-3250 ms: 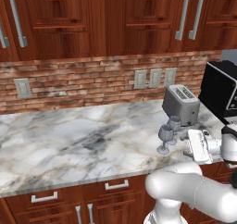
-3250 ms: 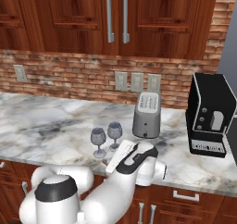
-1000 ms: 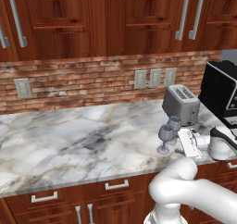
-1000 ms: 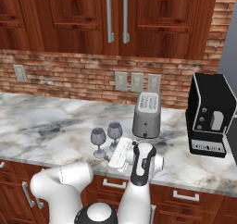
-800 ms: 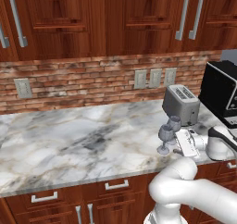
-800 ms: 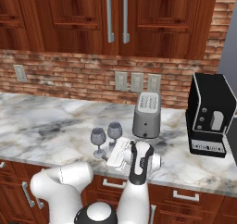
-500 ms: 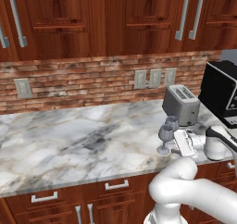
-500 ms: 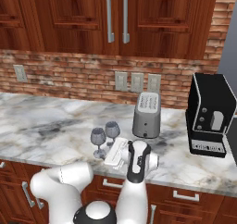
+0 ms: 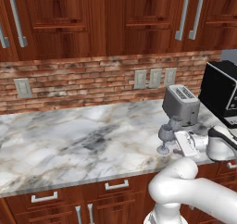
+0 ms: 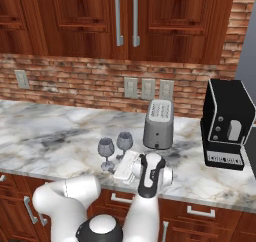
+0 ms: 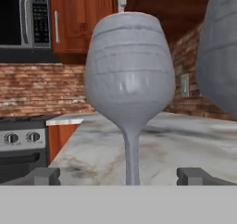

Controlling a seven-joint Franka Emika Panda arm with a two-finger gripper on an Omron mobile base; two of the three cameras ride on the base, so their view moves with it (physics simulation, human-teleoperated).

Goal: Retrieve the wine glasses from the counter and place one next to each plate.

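Two clear greyish wine glasses stand side by side on the marble counter (image 9: 69,144), the nearer wine glass (image 9: 164,134) (image 10: 106,148) a little in front of the farther one (image 9: 175,123) (image 10: 124,142). My gripper (image 9: 172,143) (image 10: 114,170) lies low over the counter, right beside the nearer glass, and is open. In the hand view that glass (image 11: 129,79) stands close, its stem between my two fingertips (image 11: 44,176), and my gripper (image 11: 120,177) does not touch it. The other glass (image 11: 220,47) shows at the right edge. The plates are out of view.
A silver toaster (image 9: 181,103) (image 10: 158,117) stands just behind the glasses. A black coffee machine (image 9: 222,91) (image 10: 226,123) sits to their right. Wood cabinets hang above the brick wall. Beyond the counter's end are a microwave (image 11: 23,19) and a stove (image 11: 23,144).
My hand has slid a little left along the counter towards the nearer wine glass. The jaws stay open and the nearer glass stands where it was, but the farther one has rocked a little to the right.
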